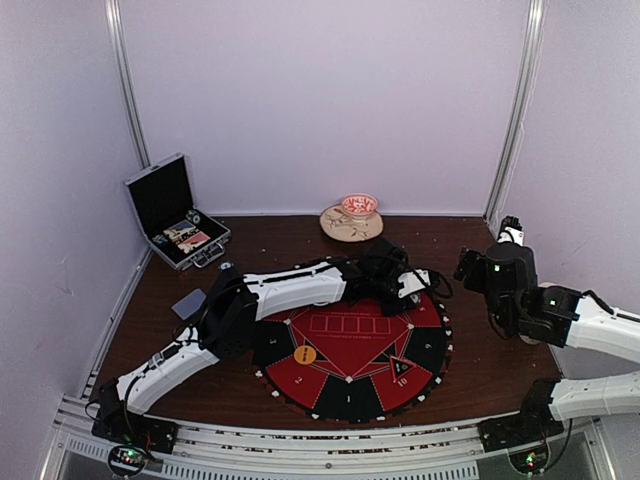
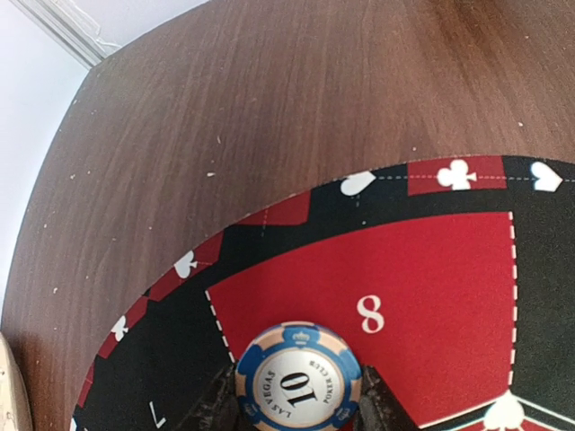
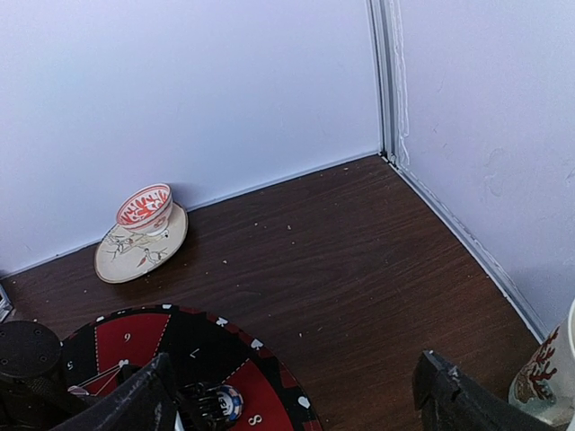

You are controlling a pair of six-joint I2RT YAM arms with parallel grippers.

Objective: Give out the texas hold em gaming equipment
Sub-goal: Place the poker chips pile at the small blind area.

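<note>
On the round mat [image 1: 350, 350] lies an orange disc [image 1: 305, 354], flat on a red sector at the near left. A grey-blue flat piece [image 1: 188, 303], probably a playing card, rests on the table [image 1: 480, 370] beside my left arm, just off the mat

Further in, my left gripper [image 2: 296, 415] is clamped on a poker chip [image 2: 298, 382], blue and cream at the rim, marked 10. The fingers [image 2: 216, 406] pinch it across its width by the edge, face up and level, over the red sector numbered 8 [image 2: 431, 269]. I can't tell whether it touches the mat or hangs just above it. I judge the chip stiff, fairly light and not fragile, but its edge is smooth, so a rim pinch could let it slip or tip if I loosen unevenly. The edge is the only sensible hold, as the faces sit flat

My right gripper [image 3: 296, 400] stands wide apart with nothing between its jaws, raised at the right of the mat, with a patterned cup [image 3: 548, 377] close beside it

At the back, the open case [image 1: 165, 200] at far left holds more cards and chips [image 1: 185, 237]. Cards will be thin and bendy, best taken by an edge. A red-patterned bowl [image 1: 359, 205] sits on a plate [image 1: 340, 228] against the wall
</note>
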